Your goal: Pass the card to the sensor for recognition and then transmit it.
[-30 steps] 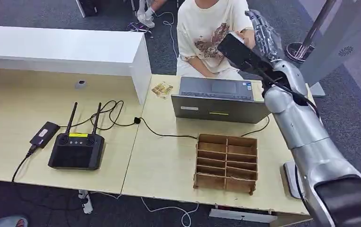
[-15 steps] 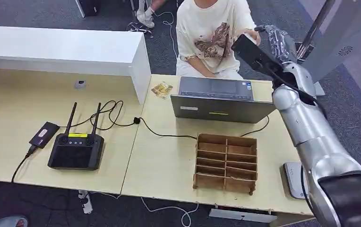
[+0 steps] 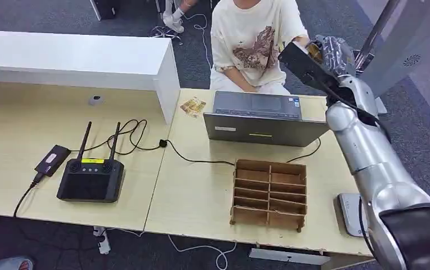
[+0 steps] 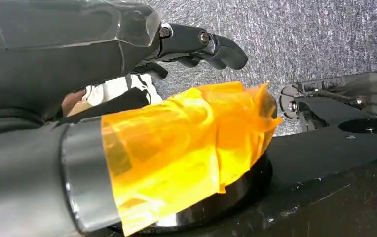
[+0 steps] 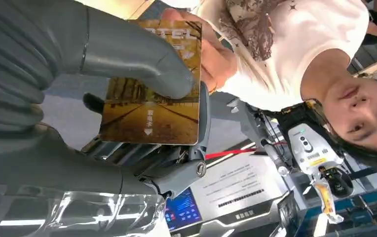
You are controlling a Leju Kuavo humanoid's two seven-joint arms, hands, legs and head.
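Right hand (image 5: 102, 98): thumb clamped down over the face of the card (image 5: 149, 94), darker fingers behind it, so the card is pinched flat. In the right wrist view the card sits centre-left of the frame. A person's hand (image 5: 211, 54), upper centre of that frame, has its fingers on the card's far edge. Both parties are touching the card at once.

Head view: right hand (image 3: 331, 50) raised at upper right of the frame, arm stretched past the far edge of the table (image 3: 32, 140), toward the seated person (image 3: 252, 39) at top centre. A sliver of the card (image 3: 313, 50) shows by the hand.

Left hand (image 4: 196, 42): upper part of the left wrist frame, dark fingers curled over grey carpet, nothing in them that I can see. Whether fully closed, cannot tell.

Progress, judged: the card is at the handover point between me and the person. Release not yet done on either side, since both hands are on the card. Whether the sensor pass was completed cannot be read from these frames. A small grey device (image 3: 350, 216) lies at lower right of the head frame by the table edge; it may be the sensor, not certain.

Left to do: finish the handover, and whatever of the sensor pass and passing the card on is still outstanding.

Other items, head view: laptop (image 3: 263, 118) centre, wooden divider tray (image 3: 269, 194) lower centre, black controller with antennas (image 3: 92, 177) left.
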